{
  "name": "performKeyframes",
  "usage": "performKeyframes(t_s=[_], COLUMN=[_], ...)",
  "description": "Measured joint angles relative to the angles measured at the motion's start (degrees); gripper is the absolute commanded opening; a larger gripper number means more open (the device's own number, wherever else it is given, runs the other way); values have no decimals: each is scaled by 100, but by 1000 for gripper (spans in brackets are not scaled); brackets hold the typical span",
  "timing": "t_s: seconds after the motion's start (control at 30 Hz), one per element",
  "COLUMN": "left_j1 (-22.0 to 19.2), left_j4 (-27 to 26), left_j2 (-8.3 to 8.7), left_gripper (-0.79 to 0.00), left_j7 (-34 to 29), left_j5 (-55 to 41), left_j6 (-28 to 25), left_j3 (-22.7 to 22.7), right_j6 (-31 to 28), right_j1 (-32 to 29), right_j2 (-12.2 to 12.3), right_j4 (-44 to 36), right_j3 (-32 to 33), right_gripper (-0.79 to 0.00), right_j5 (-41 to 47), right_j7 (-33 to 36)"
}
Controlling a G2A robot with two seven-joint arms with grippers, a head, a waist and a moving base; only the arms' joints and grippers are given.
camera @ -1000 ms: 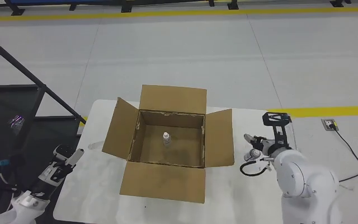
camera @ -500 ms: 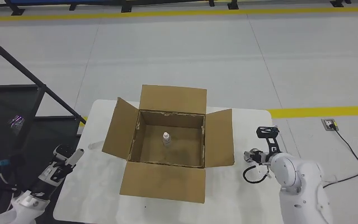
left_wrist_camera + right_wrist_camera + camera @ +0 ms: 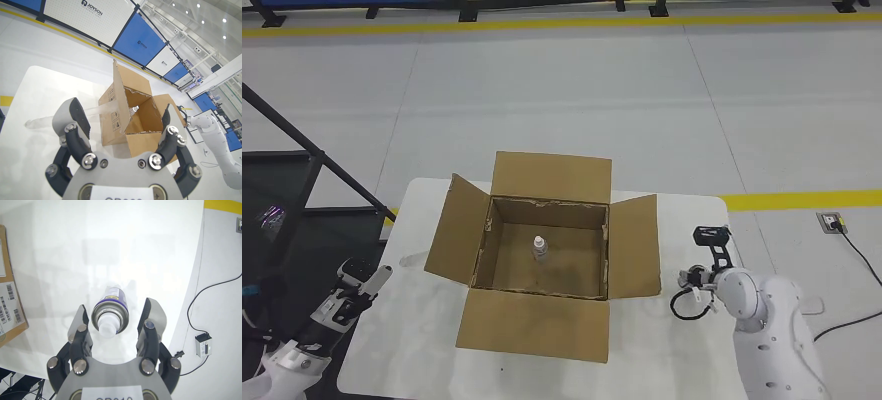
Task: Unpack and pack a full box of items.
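Right gripper (image 3: 115, 306): fingers (image 3: 149, 313) spread wide, pointing down at a slant over the white table (image 3: 56, 247), to the right of the cardboard box (image 3: 11, 317).

Spray can (image 3: 110, 313) stands upright on the table between those fingers. There is a visible gap on both sides, tighter on one, so nothing is gripped. The can has a purple-banded label and a metal shoulder, with the white nozzle cap facing up. It sits near the table's right edge, apart from the box.

Left gripper (image 3: 122, 108): also wide open and empty. It's at the table's front-left corner, aimed toward the box and well apart from it.

The box is mid-table with all four flaps folded outward. Barcode labels are on the right flap. Inside there's a small clear bottle (image 3: 539, 245) with a white spray top, upright and toward the back wall.

A strip of what looks like clear tape (image 3: 102, 110) trails from the box's left side down onto the table.

On the floor right of the table, a black cable (image 3: 196, 306) runs to a small grey adapter (image 3: 203, 344), with a floor socket (image 3: 829, 222) further out. A yellow floor line (image 3: 802, 198) runs off to the right, just past the table's far right corner.
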Motion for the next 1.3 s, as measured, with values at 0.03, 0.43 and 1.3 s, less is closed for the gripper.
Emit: performKeyframes(t_s=[0.03,0.43,1.3], left_j1=[0,0,0], left_j4=[0,0,0], left_j2=[0,0,0], left_gripper=[0,0,0], left_j7=[0,0,0], left_j5=[0,0,0], left_j6=[0,0,0], left_j3=[0,0,0], right_j6=[-2,396,782], right_j1=[14,-165,1086], right_j2=[7,57,-338], right_j4=[21,-1237,-1357], right_j3=[7,170,-3657], right_gripper=[-696,-785,-785], right_j5=[15,488,43], right_j7=[-8,-315,-670])
